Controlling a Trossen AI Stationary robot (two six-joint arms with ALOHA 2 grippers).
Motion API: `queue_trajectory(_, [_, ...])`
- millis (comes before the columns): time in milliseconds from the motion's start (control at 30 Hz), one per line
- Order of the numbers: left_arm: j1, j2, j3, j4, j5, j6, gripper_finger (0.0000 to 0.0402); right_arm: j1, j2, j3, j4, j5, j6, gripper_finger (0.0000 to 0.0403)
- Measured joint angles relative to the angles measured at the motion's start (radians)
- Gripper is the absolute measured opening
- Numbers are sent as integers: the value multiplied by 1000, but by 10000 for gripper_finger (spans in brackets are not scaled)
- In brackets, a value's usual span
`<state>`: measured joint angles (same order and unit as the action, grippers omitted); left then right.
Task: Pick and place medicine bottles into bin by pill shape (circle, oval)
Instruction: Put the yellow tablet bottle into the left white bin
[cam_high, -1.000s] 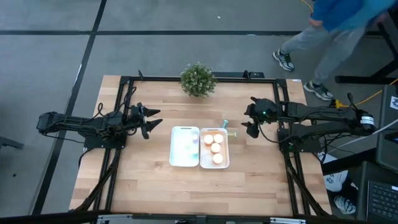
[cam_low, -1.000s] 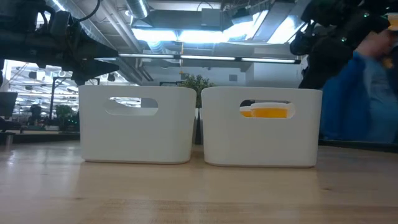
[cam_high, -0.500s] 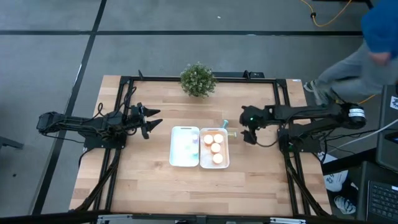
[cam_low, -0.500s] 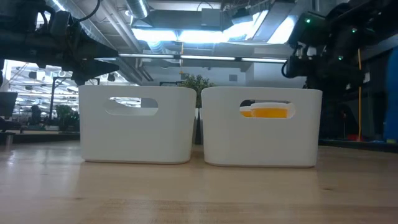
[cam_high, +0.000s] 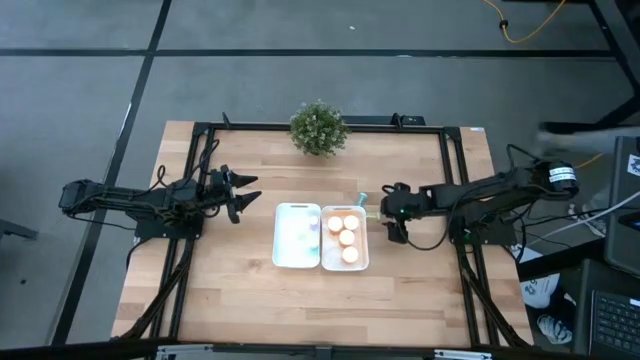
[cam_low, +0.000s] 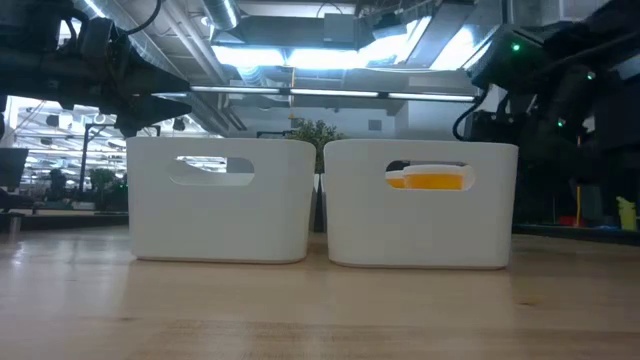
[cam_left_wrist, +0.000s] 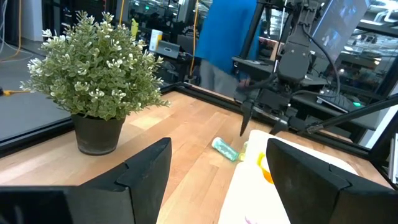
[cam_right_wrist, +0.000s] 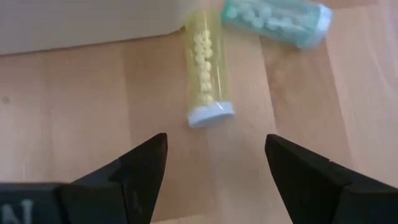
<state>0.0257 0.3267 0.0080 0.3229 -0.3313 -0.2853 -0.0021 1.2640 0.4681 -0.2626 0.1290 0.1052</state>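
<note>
Two white plastic bins (cam_high: 297, 237) sat side by side on the pale wood-grain table (cam_high: 250, 300), the right bin (cam_high: 363, 240) holding orange, white-capped bottles (cam_high: 347, 237). Since a second earlier, my right pincer (cam_high: 389, 213) had come down lower beside that bin, and the person in blue had gone from the overhead view. Its dark fingers (cam_right_wrist: 140, 171) stood apart, empty, above a yellow translucent bottle (cam_right_wrist: 206, 68) lying flat, small round pills inside, its cap toward me. A teal-green bottle (cam_right_wrist: 277, 20) lay just beyond it. My left pincer (cam_high: 240, 193) had stayed put, fingers apart, beside the left bin.
</note>
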Motion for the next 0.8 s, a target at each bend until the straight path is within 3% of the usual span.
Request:
queue_trajectory(467, [0,0,0,0,0,0,255,0,0,-272,520,-3,51,274])
queue_trajectory(800, [0,0,0,0,0,0,255,0,-1,-447,868,69,21,274])
